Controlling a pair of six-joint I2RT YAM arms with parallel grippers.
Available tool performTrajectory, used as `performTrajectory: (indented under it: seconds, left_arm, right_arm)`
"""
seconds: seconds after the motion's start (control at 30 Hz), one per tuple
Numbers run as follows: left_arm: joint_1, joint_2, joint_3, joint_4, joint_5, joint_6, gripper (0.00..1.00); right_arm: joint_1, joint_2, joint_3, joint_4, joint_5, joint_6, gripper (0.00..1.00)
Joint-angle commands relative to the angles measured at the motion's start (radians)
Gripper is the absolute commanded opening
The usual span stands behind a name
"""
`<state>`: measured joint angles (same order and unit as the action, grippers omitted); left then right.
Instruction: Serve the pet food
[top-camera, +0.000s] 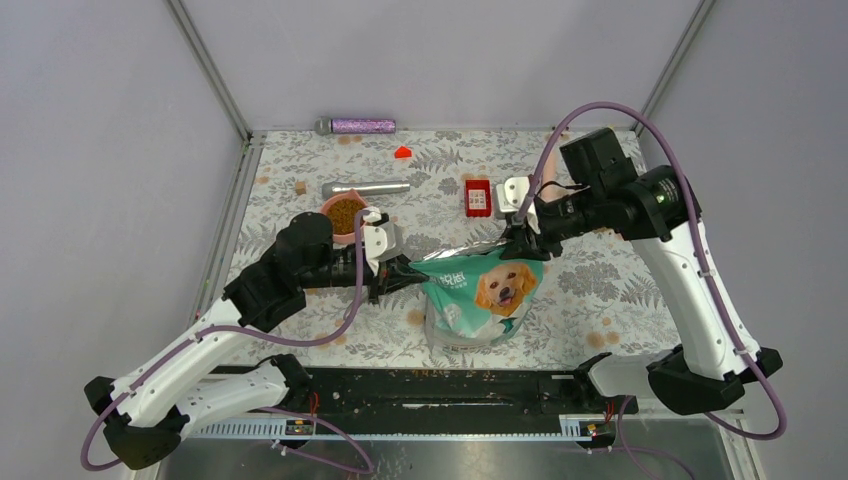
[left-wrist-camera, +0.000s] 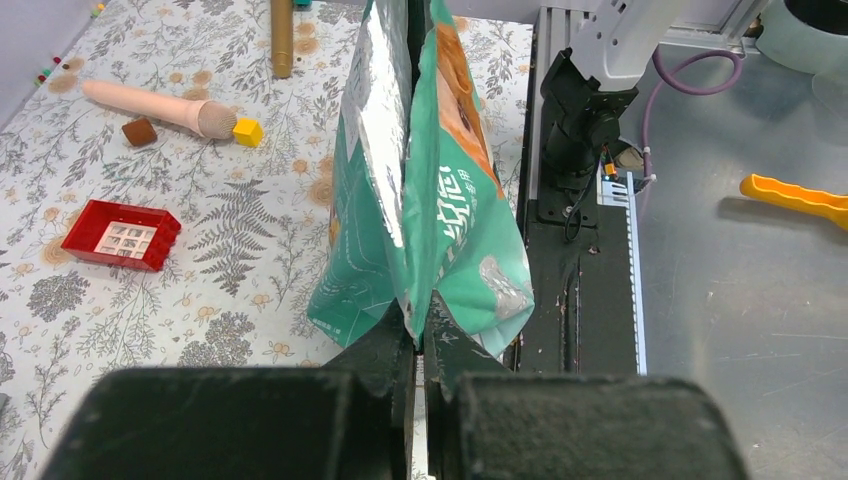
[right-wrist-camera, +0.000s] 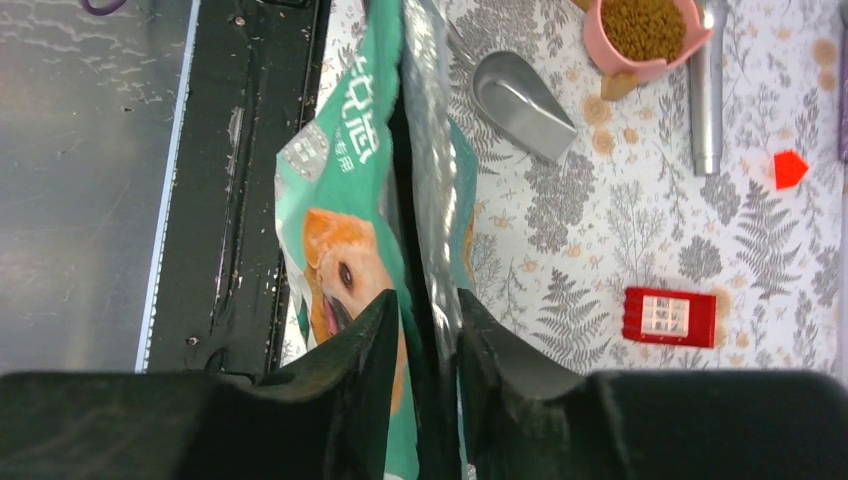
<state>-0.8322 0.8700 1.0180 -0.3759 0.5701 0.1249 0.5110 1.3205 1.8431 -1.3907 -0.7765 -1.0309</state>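
Left claw (left-wrist-camera: 418, 325) pinches the bag (left-wrist-camera: 460, 230) by its seam; right claw (right-wrist-camera: 422, 310) straddles it opposite, grip unclear. The pet food (top-camera: 345, 213) sits nearer the left claw.

Clamps an edge of the teal bag (left-wrist-camera: 450, 230) between the closed fingers of the left gripper (left-wrist-camera: 418, 338), over the fern-print mat (left-wrist-camera: 230, 270); at left, a red block (left-wrist-camera: 120, 235), farther off a yellow cube (left-wrist-camera: 247, 132) touching a pink stick (left-wrist-camera: 150, 104).
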Motion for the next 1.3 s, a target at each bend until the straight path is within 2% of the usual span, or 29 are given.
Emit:
performTrajectory:
  seconds: [0.0, 0.13, 0.3, 0.37, 0.43, 0.63, 0.8, 0.93, 1.03, 1.07, 1.1, 1.13, 1.17, 1.27]
  left_arm:
    - [0.003, -0.037, 0.032, 0.115, 0.023, -0.022, 0.00]
    - [0.003, -0.024, 0.038, 0.115, 0.026, -0.025, 0.00]
    - [0.003, -0.023, 0.040, 0.118, 0.026, -0.034, 0.00]
    - [0.004, -0.026, 0.040, 0.118, 0.019, -0.039, 0.00]
    - [0.004, -0.029, 0.037, 0.119, 0.013, -0.041, 0.00]
    - [0.002, -0.046, 0.020, 0.111, -0.043, -0.050, 0.00]
    - [0.001, -0.048, 0.025, 0.114, -0.056, -0.058, 0.00]
    - [0.002, -0.036, 0.023, 0.143, -0.076, -0.089, 0.00]
    - [0.000, -0.031, 0.024, 0.145, -0.079, -0.090, 0.00]
    - [-0.001, -0.031, 0.024, 0.144, -0.083, -0.090, 0.00]
    - [-0.003, -0.032, 0.023, 0.144, -0.087, -0.091, 0.00]
    - [-0.002, -0.034, 0.024, 0.145, -0.090, -0.091, 0.00]
    - [-0.004, -0.036, 0.021, 0.145, -0.096, -0.089, 0.00]
    - [-0.004, -0.045, 0.015, 0.145, -0.112, -0.082, 0.00]
  right_arm:
    - [0.063, -0.018, -0.006, 0.042, 0.007, 0.028, 0.38]
    - [0.114, 0.005, 0.009, 0.049, 0.038, 0.035, 0.45]
    - [0.156, 0.040, 0.025, 0.042, 0.079, 0.037, 0.44]
    - [0.166, 0.047, 0.032, 0.035, 0.095, 0.034, 0.31]
    - [0.168, 0.048, 0.031, 0.041, 0.106, 0.018, 0.01]
    - [0.168, 0.058, 0.094, 0.041, 0.126, 0.093, 0.00]
    - [0.209, 0.058, 0.044, 0.098, 0.149, 0.148, 0.34]
    - [0.263, 0.077, 0.011, 0.182, 0.161, 0.208, 0.41]
    - [0.288, 0.115, 0.050, 0.187, 0.146, 0.233, 0.41]
    - [0.294, 0.130, 0.064, 0.189, 0.150, 0.245, 0.37]
    - [0.298, 0.141, 0.078, 0.185, 0.154, 0.252, 0.25]
    - [0.299, 0.152, 0.093, 0.176, 0.154, 0.252, 0.06]
    - [0.299, 0.161, 0.108, 0.167, 0.153, 0.254, 0.00]
    - [0.301, 0.183, 0.155, 0.117, 0.154, 0.251, 0.00]
